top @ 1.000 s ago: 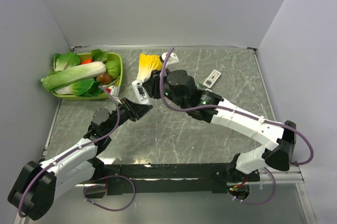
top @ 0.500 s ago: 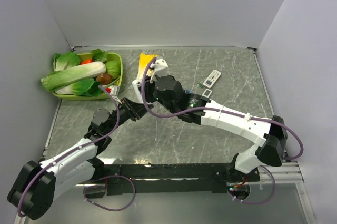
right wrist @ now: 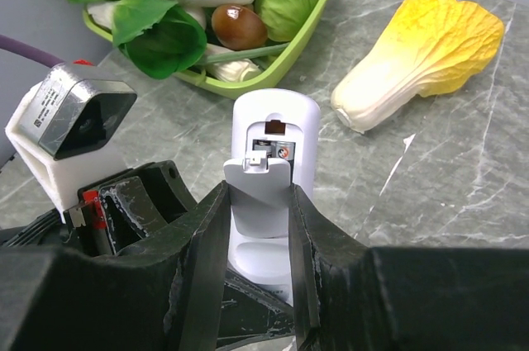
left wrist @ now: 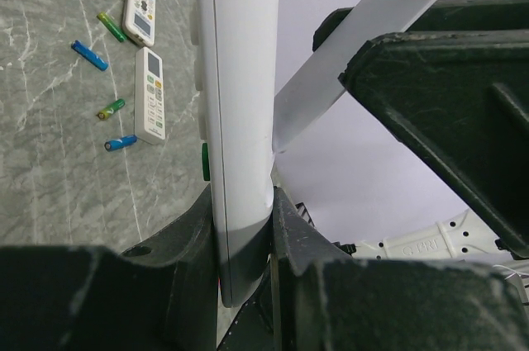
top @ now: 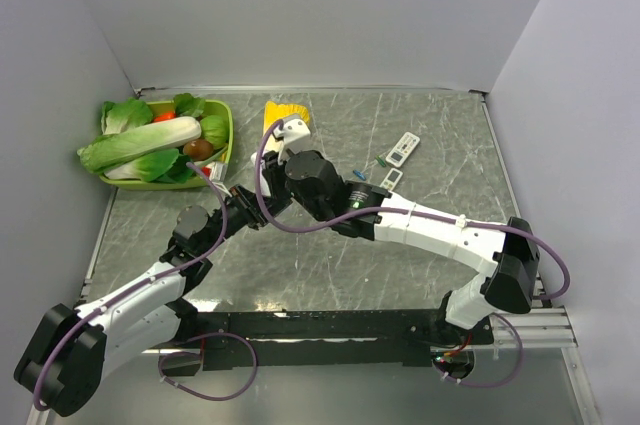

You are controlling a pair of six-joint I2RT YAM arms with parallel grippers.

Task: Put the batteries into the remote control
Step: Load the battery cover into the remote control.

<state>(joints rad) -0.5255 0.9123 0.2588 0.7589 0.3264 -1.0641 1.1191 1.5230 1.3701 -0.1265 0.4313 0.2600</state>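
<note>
Left fingers [left wrist: 188, 239] clenched on white remote control [left wrist: 240, 78], upright between them; right fingers [right wrist: 202, 244] grasping battery cover [right wrist: 258, 202], tilted away from remote's open back, one end near it; likely cover-handling step, off or on unclear; batteries [left wrist: 88, 54] loose on table [left wrist: 50, 169], well beyond left fingers; next move needs straight slide along remote.

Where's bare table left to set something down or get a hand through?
Free: the near-centre table between left arm and right arm, and the far-right strip between the loose remotes, batteries and the wall. Crowded: far left, where basket, yellow cabbage, left gripper holding the remote and right gripper on its battery cover bunch together.
</note>
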